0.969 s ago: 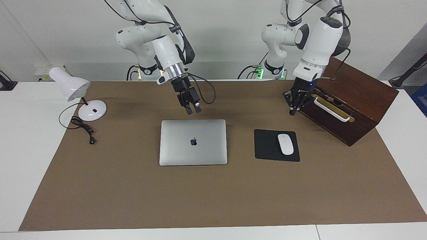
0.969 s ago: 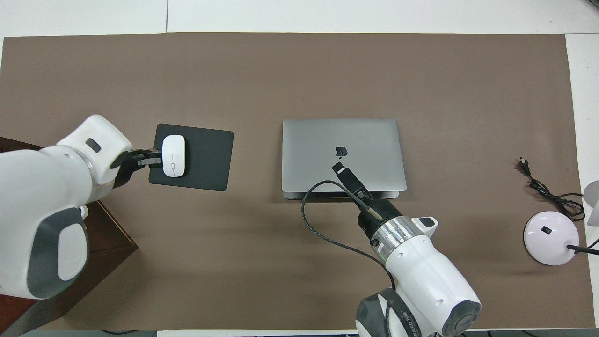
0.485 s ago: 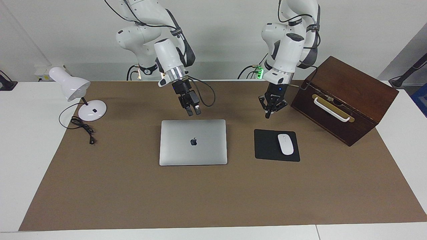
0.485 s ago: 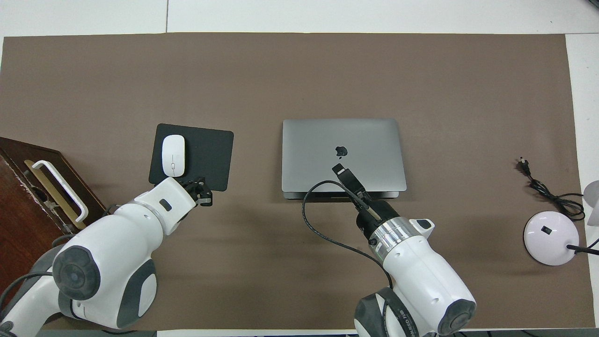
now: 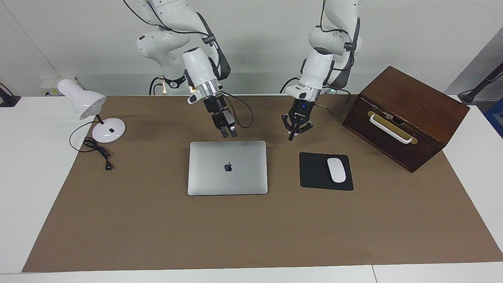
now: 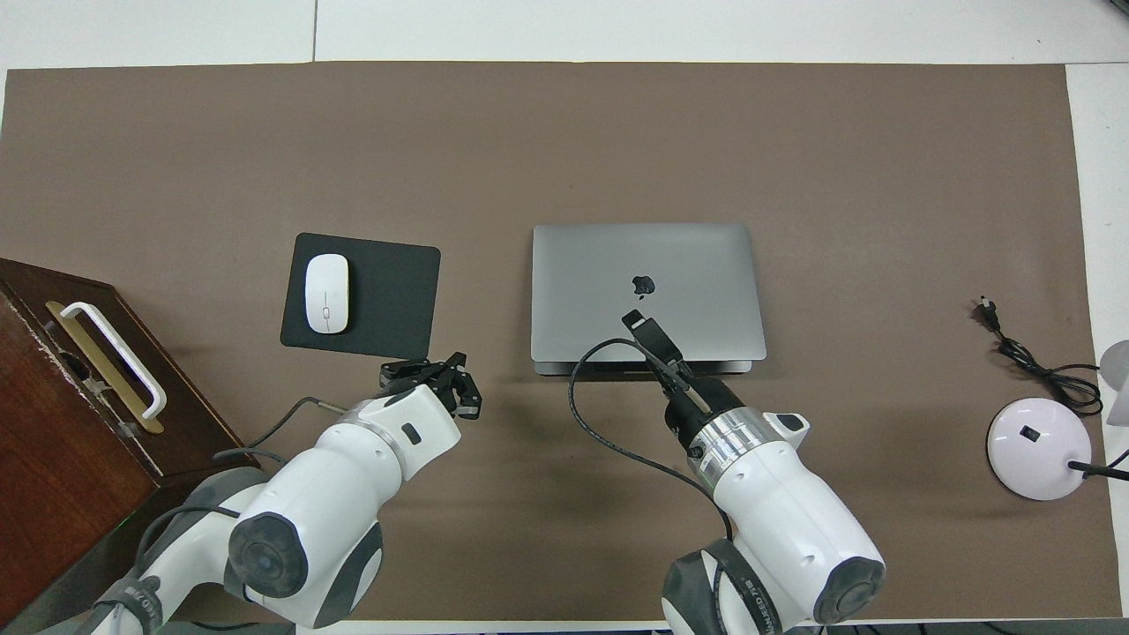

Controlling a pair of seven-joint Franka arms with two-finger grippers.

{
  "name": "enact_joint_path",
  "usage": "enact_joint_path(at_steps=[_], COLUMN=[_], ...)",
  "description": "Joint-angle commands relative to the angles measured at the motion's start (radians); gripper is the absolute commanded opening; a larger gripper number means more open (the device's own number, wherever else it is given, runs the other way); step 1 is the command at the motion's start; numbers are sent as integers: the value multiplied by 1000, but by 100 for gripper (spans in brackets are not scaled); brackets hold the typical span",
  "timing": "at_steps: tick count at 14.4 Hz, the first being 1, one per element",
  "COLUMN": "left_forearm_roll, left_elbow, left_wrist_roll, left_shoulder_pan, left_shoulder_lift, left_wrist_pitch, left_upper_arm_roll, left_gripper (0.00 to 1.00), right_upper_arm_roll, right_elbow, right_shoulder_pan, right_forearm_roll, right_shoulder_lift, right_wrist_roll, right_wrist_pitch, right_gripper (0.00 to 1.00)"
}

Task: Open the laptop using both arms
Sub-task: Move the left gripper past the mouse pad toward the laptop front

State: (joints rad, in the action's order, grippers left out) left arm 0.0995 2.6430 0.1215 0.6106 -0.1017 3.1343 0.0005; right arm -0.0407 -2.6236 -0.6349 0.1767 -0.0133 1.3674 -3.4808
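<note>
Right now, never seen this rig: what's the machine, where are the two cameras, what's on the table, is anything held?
Two white robot arms work at a table. One camera faces them from across the table; the other looks down from above their own end. The closed laptop lies mid-table. Beside it is a mouse on a black pad, with a wooden box at the left arm's end and a lamp at the right arm's end. The right gripper hangs over the laptop's near edge; the left gripper hangs over bare mat. Neither holds anything.
</note>
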Motion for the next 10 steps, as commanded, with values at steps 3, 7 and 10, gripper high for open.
enact_joint_path(at_steps=[3, 7, 10], left_forearm_roll=[17, 16, 16], left_elbow=[5, -8, -35], left_wrist_roll=[-17, -16, -13], left_shoulder_pan=[98, 140, 133], left_shoulder_lift=[152, 269, 280], left_wrist_pitch=[237, 369, 369], left_upper_arm_roll=[19, 19, 19], left_gripper=[0, 0, 0], right_upper_arm_roll=[-4, -4, -4], right_elbow=[37, 11, -3], right_shoulder_pan=[-23, -31, -65], right_forearm_roll=[20, 21, 21], right_shoulder_lift=[44, 44, 47], right_wrist_roll=[38, 65, 96], right_wrist_pitch=[-26, -23, -20], right_gripper=[100, 100, 100])
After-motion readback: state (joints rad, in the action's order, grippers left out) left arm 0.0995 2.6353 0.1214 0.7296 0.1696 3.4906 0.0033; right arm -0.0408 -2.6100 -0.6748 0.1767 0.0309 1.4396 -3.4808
